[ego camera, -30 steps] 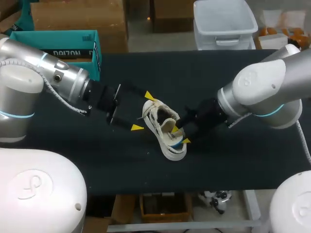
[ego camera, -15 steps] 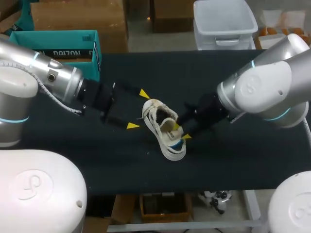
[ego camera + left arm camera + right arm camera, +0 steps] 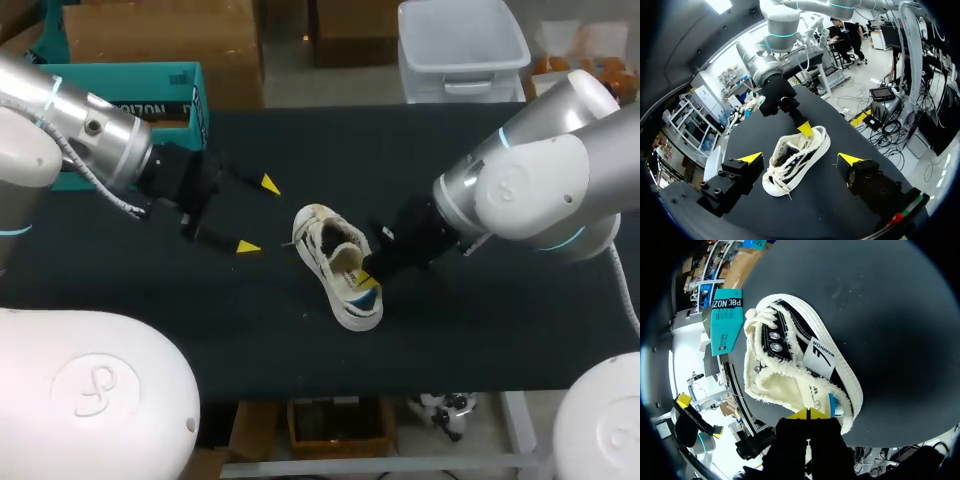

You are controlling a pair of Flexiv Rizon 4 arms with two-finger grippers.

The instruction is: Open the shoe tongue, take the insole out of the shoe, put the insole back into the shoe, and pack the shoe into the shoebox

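shoe (image 3: 338, 265): cream low-top with black side panels and laces, sitting on its sole near the middle of the black table (image 3: 250, 340). toe points toward the far left, heel toward the near right. opening faces up, pale lining visible inside

shoebox (image 3: 120, 100): teal, open, at the far-left corner of the table, well apart from the shoe

left gripper (image 3: 258, 215): comes in from the left and hangs over the table beside the toe end, apart from the shoe. fingers spread wide, nothing between them. left wrist view: shoe (image 3: 795, 160) lies ahead of the left gripper (image 3: 800, 158), toe nearest, no contact with either yellow tip

right gripper (image 3: 366, 280): comes in from the right, tips down at the heel end on the shoe's right side. right wrist view: the two yellow tips of the right gripper (image 3: 809, 414) are pressed together with only a thin seam between them, right at the fuzzy heel rim of the shoe (image 3: 790, 355), next to a small blue tab. cannot tell whether a thin edge of lining or insole is caught in that seam. left wrist view agrees: right gripper (image 3: 802, 127) touching the heel collar

insole: pale with printed marks, visible inside the shoe's heel at the right gripper's tips
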